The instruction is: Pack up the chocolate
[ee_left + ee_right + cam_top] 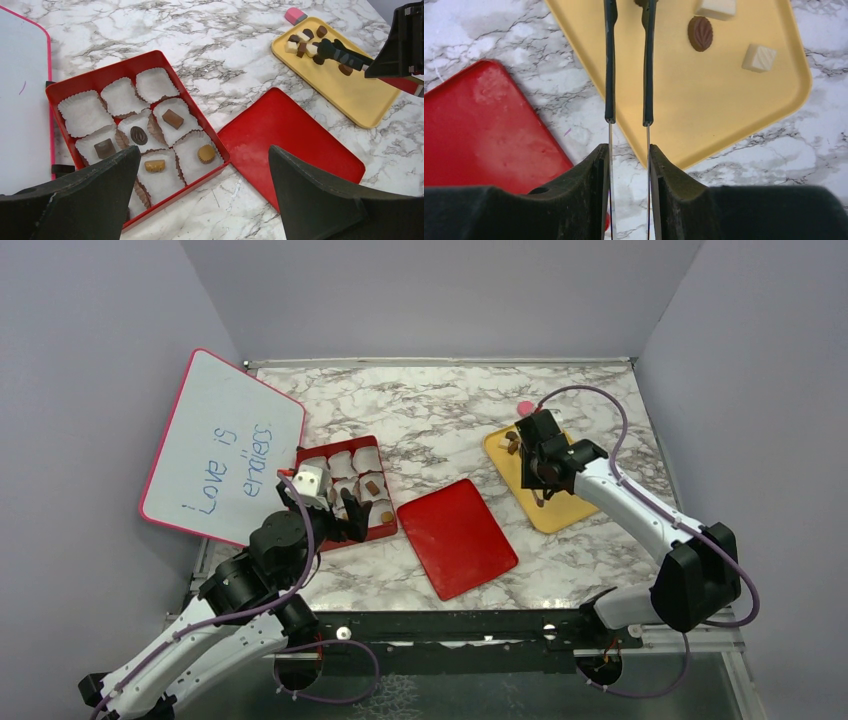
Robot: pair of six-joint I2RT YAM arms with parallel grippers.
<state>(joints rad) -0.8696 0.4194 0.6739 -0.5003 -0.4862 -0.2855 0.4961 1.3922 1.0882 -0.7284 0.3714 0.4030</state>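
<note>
The red box (385,532) of white paper cups holds several chocolates (172,118), brown and tan. More chocolates (302,42) lie on the yellow tray (565,515), seen in the right wrist view as a brown oval (700,33) and two white pieces (759,57). My left gripper (204,152) is open and empty, hovering over the box's near corner (345,508). My right gripper (628,150) is shut on metal tongs (610,75) with black tips. It sits over the tray (540,460). The tong tips reach the chocolate cluster at the tray's far end, with a dark piece (640,2) at the frame edge between them.
The red lid (457,537) lies flat between box and tray. A small pink block (525,408) sits just beyond the tray. A pink-framed whiteboard (220,450) leans at the left, beside the box. Grey walls close in the table on three sides.
</note>
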